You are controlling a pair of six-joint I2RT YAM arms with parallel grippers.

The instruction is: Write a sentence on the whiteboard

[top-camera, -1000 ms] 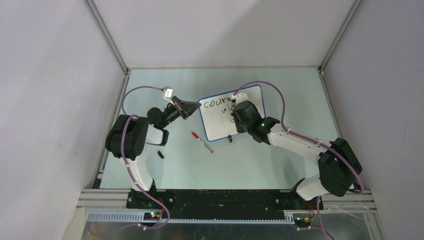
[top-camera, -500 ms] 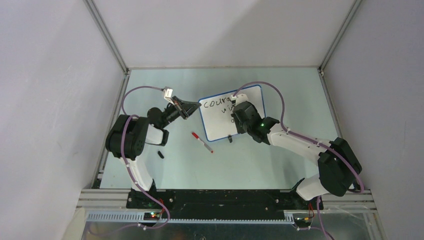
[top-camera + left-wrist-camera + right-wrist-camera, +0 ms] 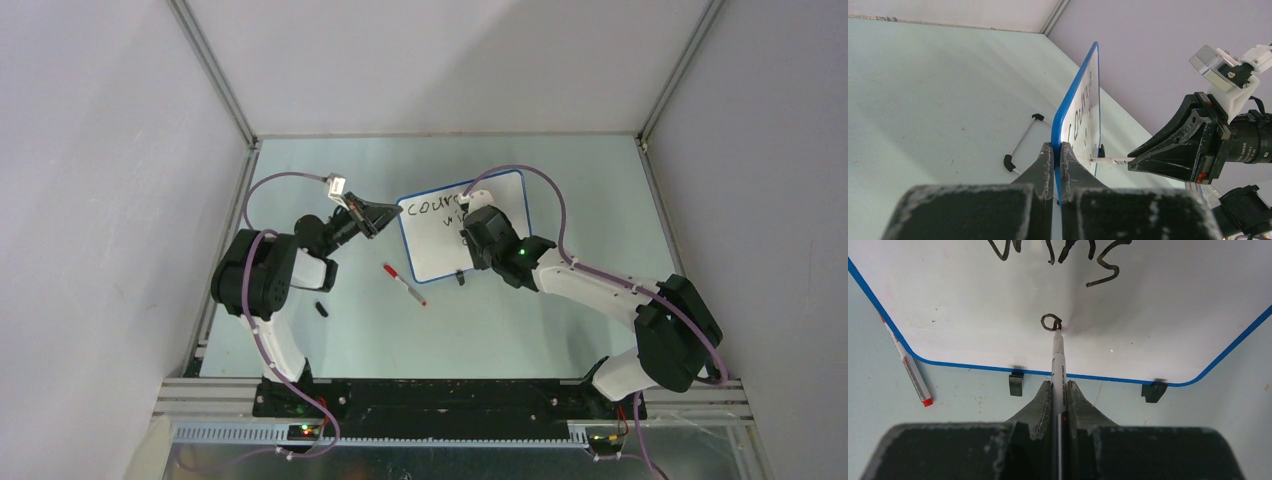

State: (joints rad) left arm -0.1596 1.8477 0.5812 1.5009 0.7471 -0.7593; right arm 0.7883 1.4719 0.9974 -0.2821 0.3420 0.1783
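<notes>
The whiteboard [image 3: 432,250] lies mid-surface between the two arms, a small glossy white rectangle with a thin blue rim, rounded corners and two stubby black feet [image 3: 1016,382] along its near edge. The surface [image 3: 520,320] below is matte and pale green. The sentence [image 3: 430,211] runs in thin black lowercase marker strokes. From above, the start of the first two lines shows and the rest sits under the right wrist. The right wrist view shows "wins" cut off at the top, with a single small closed loop below it. The left gripper [image 3: 1057,160] has its dark, scuffed, wedge-shaped fingers pinched tight on the board's blue left edge, one on each face. The left arm is folded, with the elbow up and the forearm pointing right toward the board. The right gripper [image 3: 1059,387] has its fingers closed narrowly around the marker [image 3: 1058,357], a slim white barrel with dark print. The marker's tip touches the board at the right side of that loop. The right arm stretches diagonally from its base up and left, with the wrist bent over the board's middle. A second white marker with a red end [image 3: 404,285] lies loose on the surface just left of the board's near corner. A small black piece [image 3: 321,309] lies near the left arm.
</notes>
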